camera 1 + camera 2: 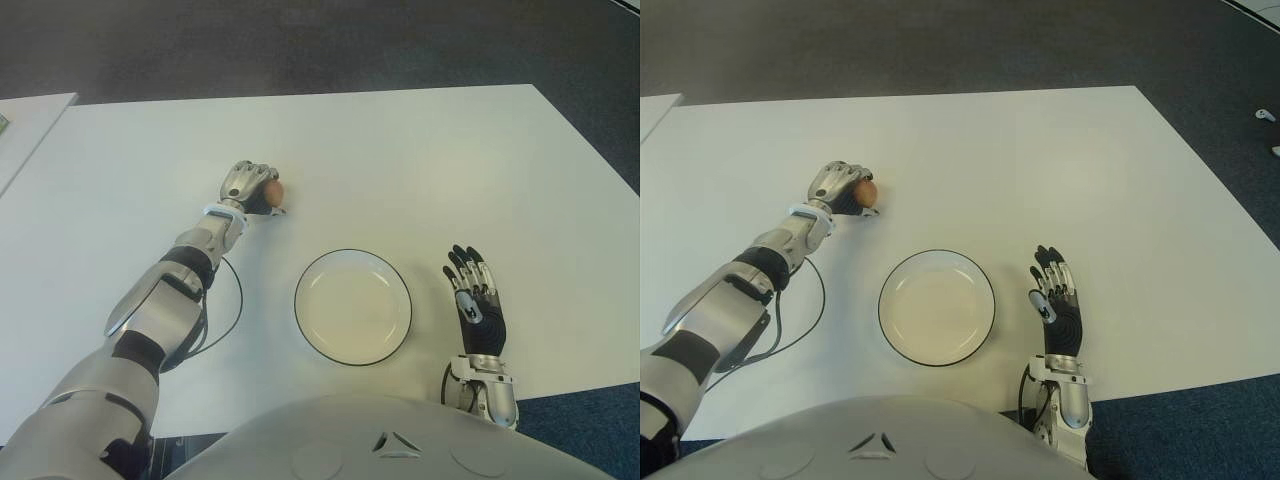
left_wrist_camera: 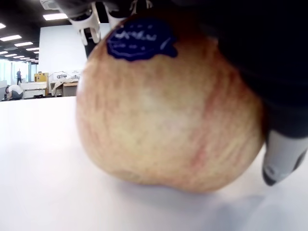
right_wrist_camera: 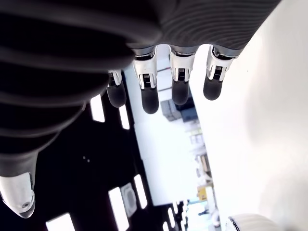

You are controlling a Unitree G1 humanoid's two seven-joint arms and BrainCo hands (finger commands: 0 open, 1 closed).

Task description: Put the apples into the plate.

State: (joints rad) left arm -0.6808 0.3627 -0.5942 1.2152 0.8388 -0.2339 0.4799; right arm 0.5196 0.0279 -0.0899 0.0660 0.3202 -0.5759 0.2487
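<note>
A reddish apple (image 1: 273, 192) with a blue sticker (image 2: 139, 39) sits on the white table (image 1: 400, 160), up and to the left of the plate. My left hand (image 1: 250, 187) is curled around it, fingers over its top and a thumb tip (image 2: 284, 161) beside it; the apple's underside still touches the table in the left wrist view. The white plate (image 1: 352, 306) with a dark rim lies near the table's front, nothing in it. My right hand (image 1: 476, 300) shows to the right of the plate, fingers (image 3: 149, 89) stretched out and holding nothing.
A black cable (image 1: 232, 300) loops on the table beside my left forearm. A second white table edge (image 1: 30, 125) shows at the far left. Dark floor lies beyond the table's far and right edges.
</note>
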